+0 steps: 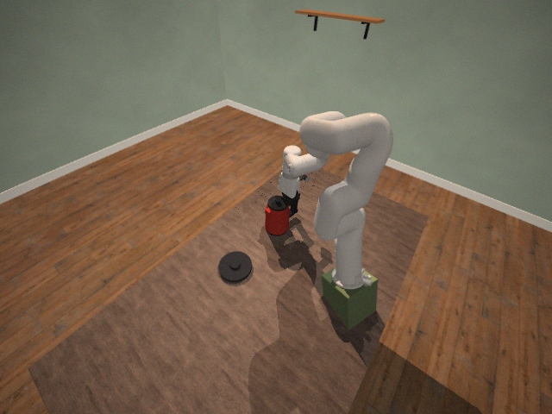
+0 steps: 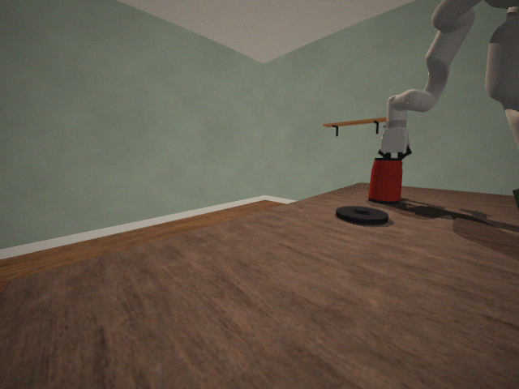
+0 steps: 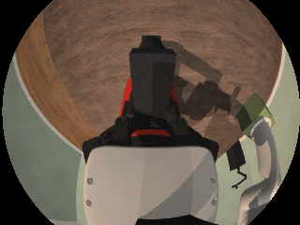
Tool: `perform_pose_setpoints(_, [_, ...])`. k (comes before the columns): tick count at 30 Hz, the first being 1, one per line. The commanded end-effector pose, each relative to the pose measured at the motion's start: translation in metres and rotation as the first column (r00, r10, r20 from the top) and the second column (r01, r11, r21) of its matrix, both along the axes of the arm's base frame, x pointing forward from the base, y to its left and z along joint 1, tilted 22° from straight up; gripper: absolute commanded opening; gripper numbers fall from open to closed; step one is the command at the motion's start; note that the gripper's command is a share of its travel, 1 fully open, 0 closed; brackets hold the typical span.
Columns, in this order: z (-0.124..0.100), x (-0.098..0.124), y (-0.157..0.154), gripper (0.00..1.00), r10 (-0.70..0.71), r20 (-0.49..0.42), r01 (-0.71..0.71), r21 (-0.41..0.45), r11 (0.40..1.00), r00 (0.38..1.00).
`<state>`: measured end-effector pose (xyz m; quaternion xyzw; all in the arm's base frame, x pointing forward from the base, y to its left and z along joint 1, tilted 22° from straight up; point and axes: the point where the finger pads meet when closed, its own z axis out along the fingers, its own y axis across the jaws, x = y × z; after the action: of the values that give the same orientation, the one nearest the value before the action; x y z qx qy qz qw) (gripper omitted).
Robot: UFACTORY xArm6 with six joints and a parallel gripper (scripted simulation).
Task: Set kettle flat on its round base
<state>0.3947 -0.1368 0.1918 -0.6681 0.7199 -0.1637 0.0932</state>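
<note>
The red kettle (image 1: pixel 276 221) (image 2: pixel 385 180) with a dark lid stands upright on the table, toward the far side. In the wrist view only a strip of its red body (image 3: pixel 127 97) shows beside the dark handle bar (image 3: pixel 152 82). My gripper (image 1: pixel 292 203) (image 2: pixel 393 156) (image 3: pixel 150 99) comes down from above and is shut on that handle bar, on the side of the kettle away from the black base. The round black base (image 1: pixel 235 266) (image 2: pixel 362 215) lies flat with its stud up, apart from the kettle and nearer the front of the table.
The arm's green pedestal (image 1: pixel 352 303) stands on the table to the right of the kettle and base. A wooden wall shelf (image 1: pixel 339 16) (image 2: pixel 353 122) hangs high on the far wall. The table's far edge runs close behind the kettle.
</note>
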Motion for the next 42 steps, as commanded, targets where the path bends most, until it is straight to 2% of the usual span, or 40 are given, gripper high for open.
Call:
perform_pose_setpoints(1, [0.002,0.001,0.0,0.0,0.0,0.004,0.0,-0.001,1.0,1.0])
perform_pose_setpoints(14, [0.01,-0.002,0.001,0.0,0.0,0.004,0.0,-0.001,1.0,1.0])
perform_pose_setpoints(29, [0.034,-0.012,0.004,0.0,0.0,0.004,0.0,-0.001,1.0,1.0])
perform_pose_setpoints(42, [0.044,-0.016,0.005,0.0,0.0,0.004,0.0,-0.001,1.0,1.0])
